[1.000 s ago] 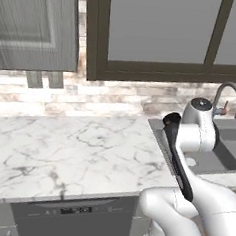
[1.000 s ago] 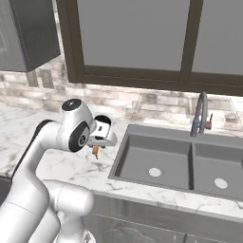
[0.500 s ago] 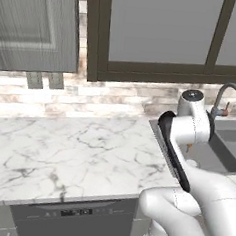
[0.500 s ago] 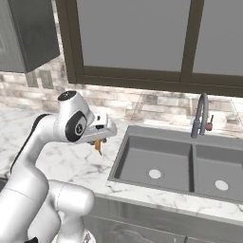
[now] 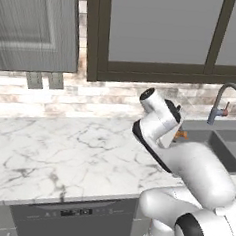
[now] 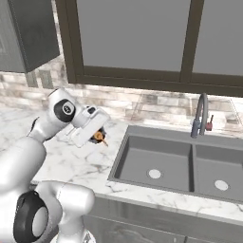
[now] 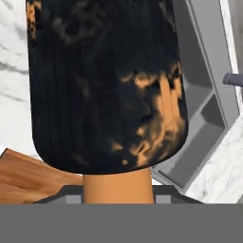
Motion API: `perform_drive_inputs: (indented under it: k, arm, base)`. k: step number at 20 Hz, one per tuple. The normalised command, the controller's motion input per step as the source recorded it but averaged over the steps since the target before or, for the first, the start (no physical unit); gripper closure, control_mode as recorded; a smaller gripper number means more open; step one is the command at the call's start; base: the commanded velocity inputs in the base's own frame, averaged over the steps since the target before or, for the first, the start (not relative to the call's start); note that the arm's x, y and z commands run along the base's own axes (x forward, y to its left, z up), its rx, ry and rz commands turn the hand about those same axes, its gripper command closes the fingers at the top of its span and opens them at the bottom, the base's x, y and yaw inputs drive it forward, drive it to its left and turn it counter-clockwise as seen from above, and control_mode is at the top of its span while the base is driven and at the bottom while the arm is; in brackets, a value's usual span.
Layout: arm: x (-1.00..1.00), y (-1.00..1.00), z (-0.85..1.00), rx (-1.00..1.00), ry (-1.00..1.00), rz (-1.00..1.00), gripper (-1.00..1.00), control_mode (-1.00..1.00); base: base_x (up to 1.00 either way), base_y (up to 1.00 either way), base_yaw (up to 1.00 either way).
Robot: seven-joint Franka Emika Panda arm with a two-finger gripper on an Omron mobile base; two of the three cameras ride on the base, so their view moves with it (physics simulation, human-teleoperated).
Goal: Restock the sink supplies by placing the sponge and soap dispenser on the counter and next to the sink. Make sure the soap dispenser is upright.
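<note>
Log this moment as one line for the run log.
pincer: shut on squat black soap dispenser | held above white marble counter left of dark grey sink | not yet set down

I'm looking over the counter (image 5: 62,150), white marble running to the sink (image 6: 175,163) (sunk in at its right end).

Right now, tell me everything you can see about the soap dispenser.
The soap dispenser is a squat black bottle mottled with orange patches, with a narrow orange-brown pump neck. In the hand view the neck sits at the gripper end and the body points away from the hand. The gripper is shut on it, holding it above the white marble counter, just left of the sink. From the right base view it shows as a small dark and orange shape under the hand.
</note>
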Motion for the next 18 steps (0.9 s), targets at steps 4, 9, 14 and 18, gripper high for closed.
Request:
perform_drive_inputs:
  k: [4,9,14,18]
  arm:
    - [0.72,0.0,-0.12,-0.3,0.46,0.39,1.0,-1.0]
    - [0.81,0.1,-0.18,-0.22,0.37,0.3,1.0,-1.0]
    - [0.27,0.03,-0.38,-0.18,0.12,0.0,1.0,-1.0]
    - [0.32,0.03,-0.15,-0.18,0.12,0.0,1.0,-1.0]
  base:
    - [0.0,0.0,0.0]
    - [0.0,0.0,0.0]
    - [0.0,0.0,0.0]
    - [0.0,0.0,0.0]
